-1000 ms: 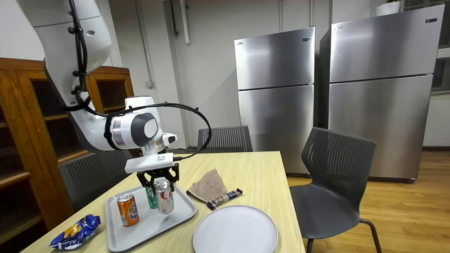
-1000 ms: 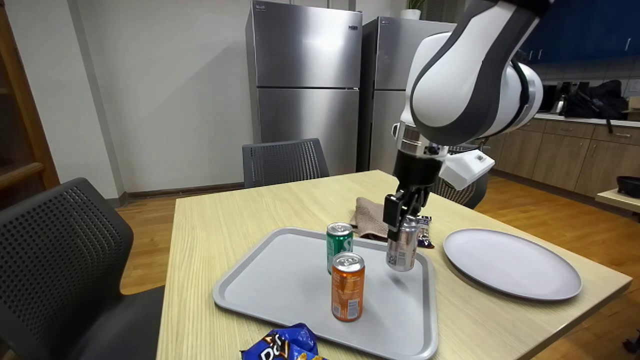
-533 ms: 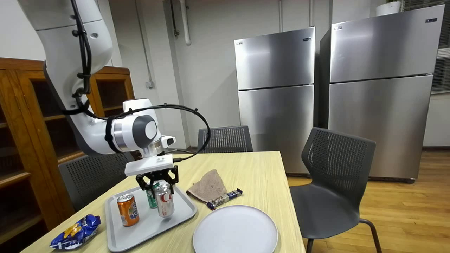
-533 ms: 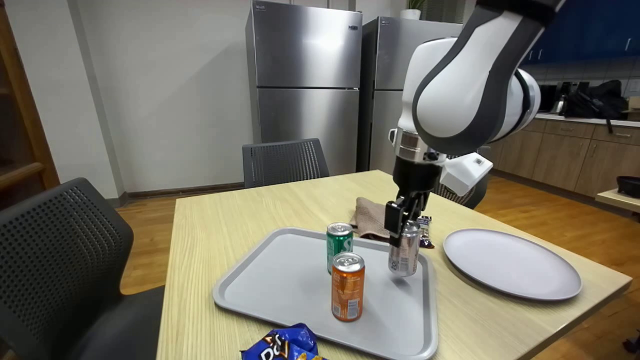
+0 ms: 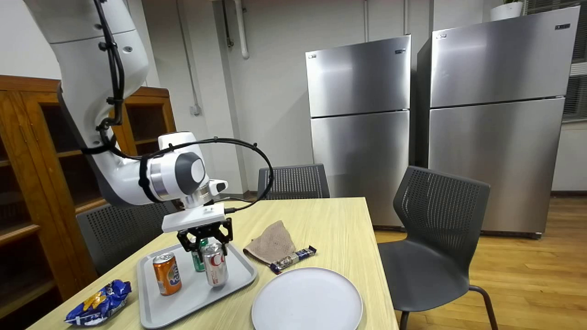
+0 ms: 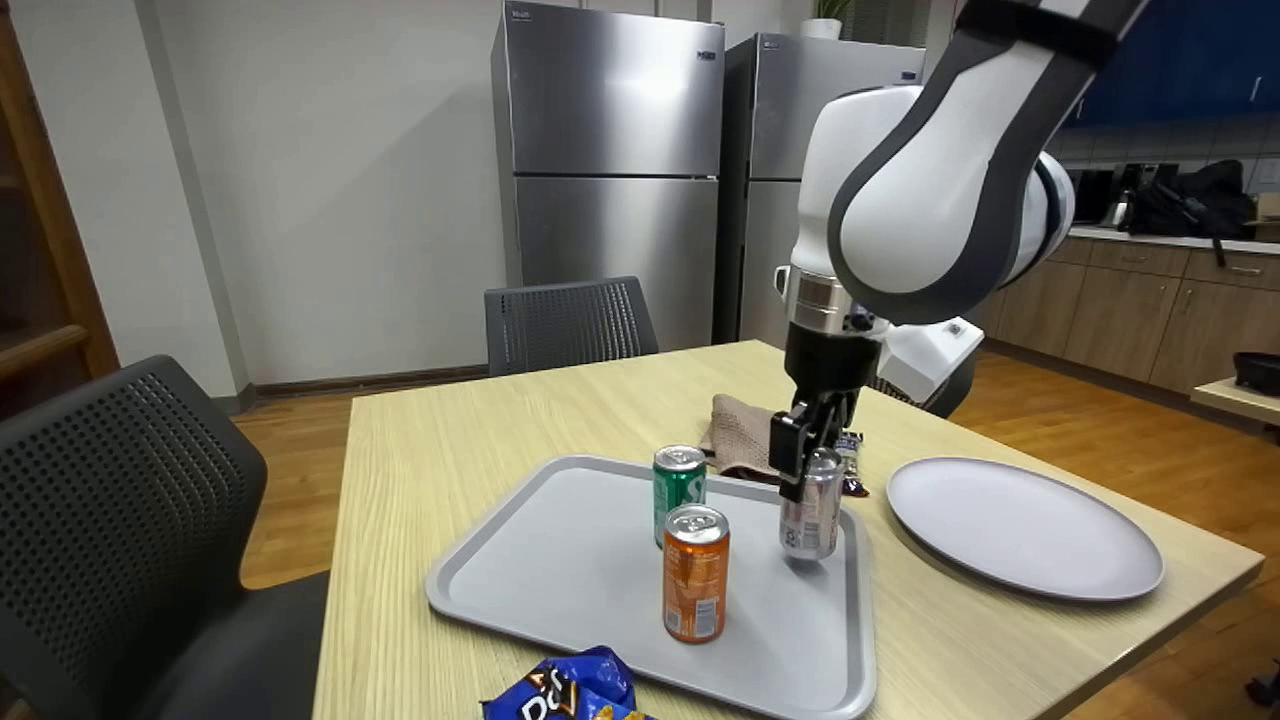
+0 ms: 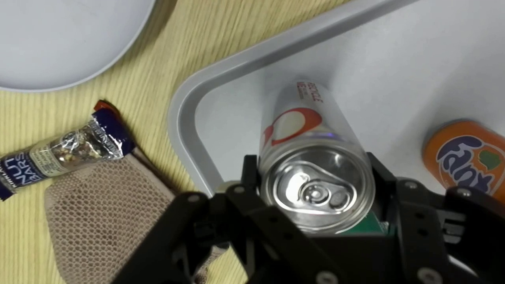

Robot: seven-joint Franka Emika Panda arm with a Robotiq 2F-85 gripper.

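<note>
Silver soda can [image 5: 215, 267] with red lettering is pinched by the gripper [image 5: 213, 255] at or just above the grey tray [image 5: 238, 276], as seen in an exterior view; whether its base touches the tray I cannot tell. From this side it hides most of the green can [image 5: 198, 262], while the orange can [image 5: 168, 274] stands clear. Only here does the chip bag [image 5: 98, 303] show whole, lying beside the tray.

In an exterior view that takes in a wooden counter [image 6: 1120, 300] and the black bag [image 6: 1195, 205] on it, both seen nowhere else, the silver soda can tilts slightly near the tray's edge. The plate [image 6: 1025, 530] appears whole, though cut off in the remaining views, and the green can stands apart, partly behind the orange can.

The wrist view alone looks down on the silver soda can's lid and pull tab, with the gripper's fingers against opposite sides. It also makes legible "NUT BARS" on the nut bar [image 7: 67, 152] along the brown cloth [image 7: 110, 213]; the green can is reduced to a sliver.
</note>
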